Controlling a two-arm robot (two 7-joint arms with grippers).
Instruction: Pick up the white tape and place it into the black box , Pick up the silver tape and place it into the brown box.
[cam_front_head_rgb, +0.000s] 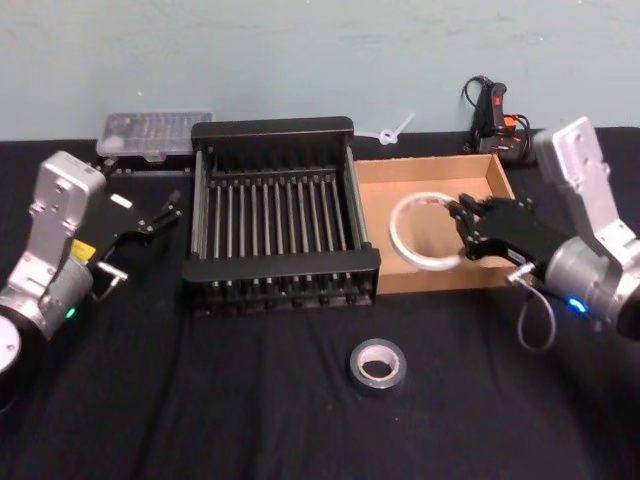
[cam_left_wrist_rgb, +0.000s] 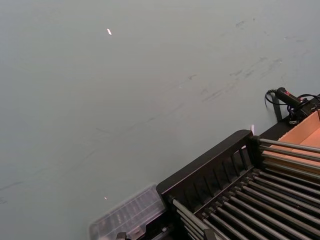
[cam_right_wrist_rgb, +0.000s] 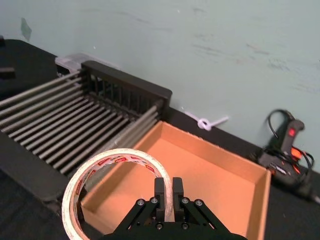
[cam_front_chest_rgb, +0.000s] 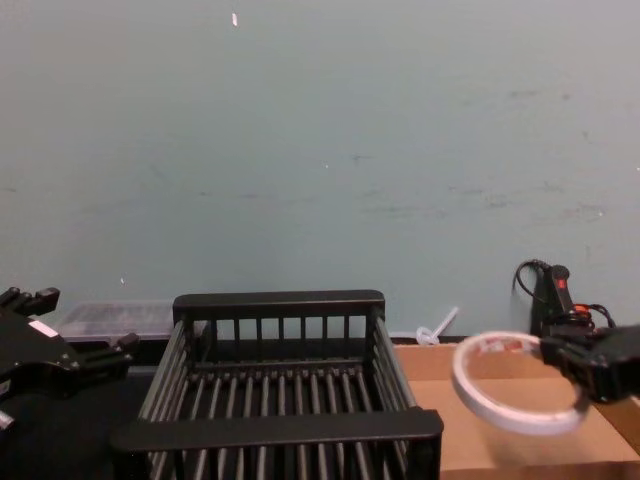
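The white tape (cam_right_wrist_rgb: 116, 186) — a thin, light, stiff hoop, best gripped across its band — hangs pinched in the right hand (cam_right_wrist_rgb: 168, 196) above the brown box (cam_front_head_rgb: 497, 190), beside the black box (cam_front_head_rgb: 280, 128), while the left hand (cam_front_head_rgb: 152, 218) waits spread beside it over the table (cam_front_head_rgb: 200, 400).

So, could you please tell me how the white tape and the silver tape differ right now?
The white tape is a thin band with a wide open centre; the silver tape is a thicker roll with a smaller hole. The white tape is held in the air by the right gripper, above the brown box; the silver tape lies flat on the black cloth, in front of the black box. The white one bears red marks; the silver one is plain. Both are round rolls.
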